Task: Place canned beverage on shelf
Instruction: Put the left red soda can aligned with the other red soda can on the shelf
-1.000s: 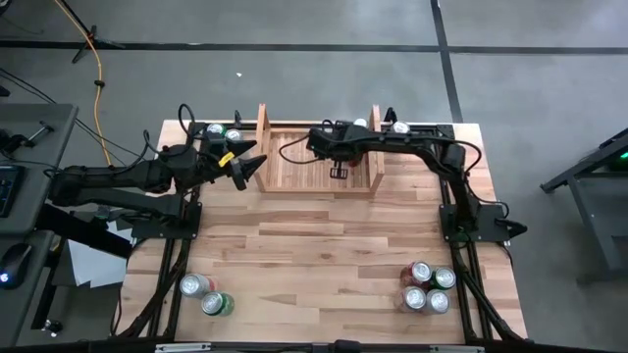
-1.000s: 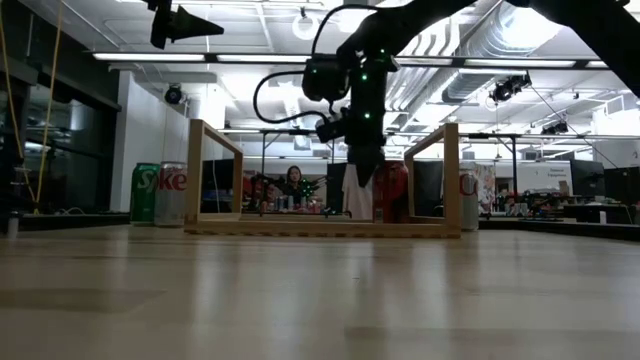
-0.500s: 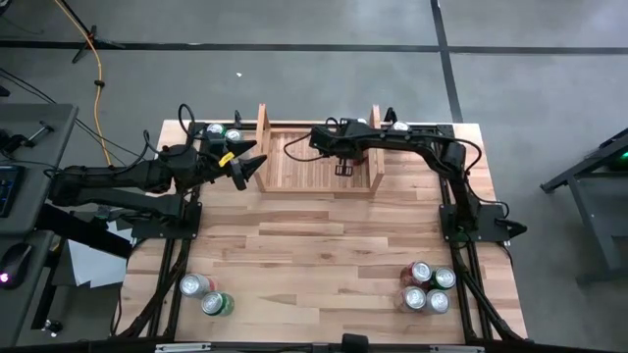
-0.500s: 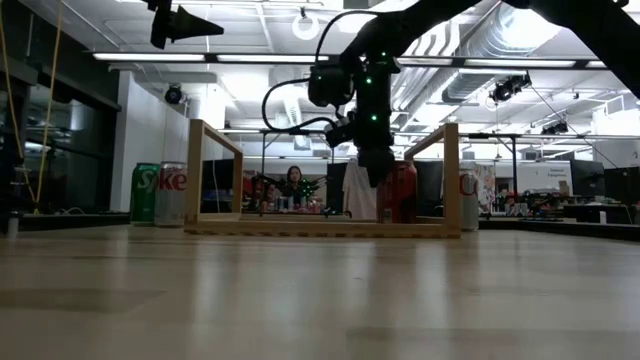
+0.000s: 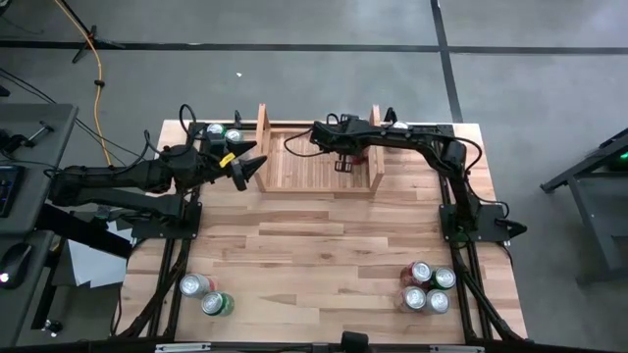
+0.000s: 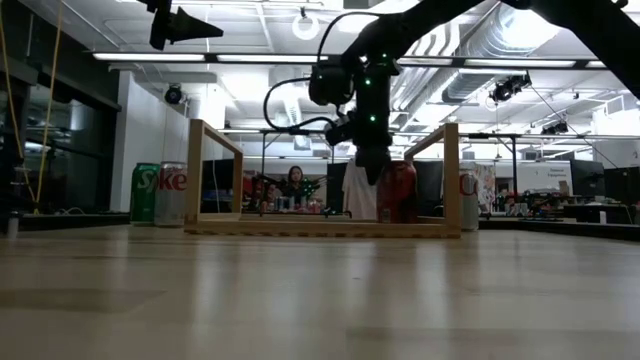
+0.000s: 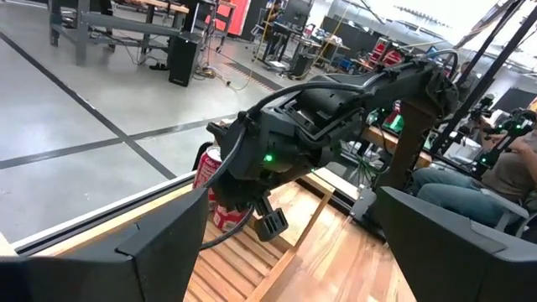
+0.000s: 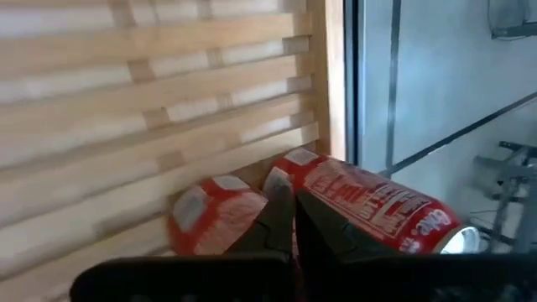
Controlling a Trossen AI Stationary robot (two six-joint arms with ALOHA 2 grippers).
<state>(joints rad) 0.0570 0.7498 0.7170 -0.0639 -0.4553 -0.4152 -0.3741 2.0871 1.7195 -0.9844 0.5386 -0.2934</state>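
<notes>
— Pale wooden tabletop (image 5: pixel 324 245); where's the can?
— Red can (image 6: pixel 398 192) stands on the shelf (image 5: pixel 319 167), near its right side board.
— And the hands?
— Right hand (image 5: pixel 342 165) over the shelf, fingers shut, empty. Left hand (image 5: pixel 253 167) beside the shelf's left board, spread wide, empty.

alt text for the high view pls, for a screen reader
Seen from above, the right gripper, shut, hangs over the right part of the pale wooden shelf at the table's far edge, beside a red can on its slats. The left gripper waits open just left of the shelf; more cans stand near the table's corners.
</notes>
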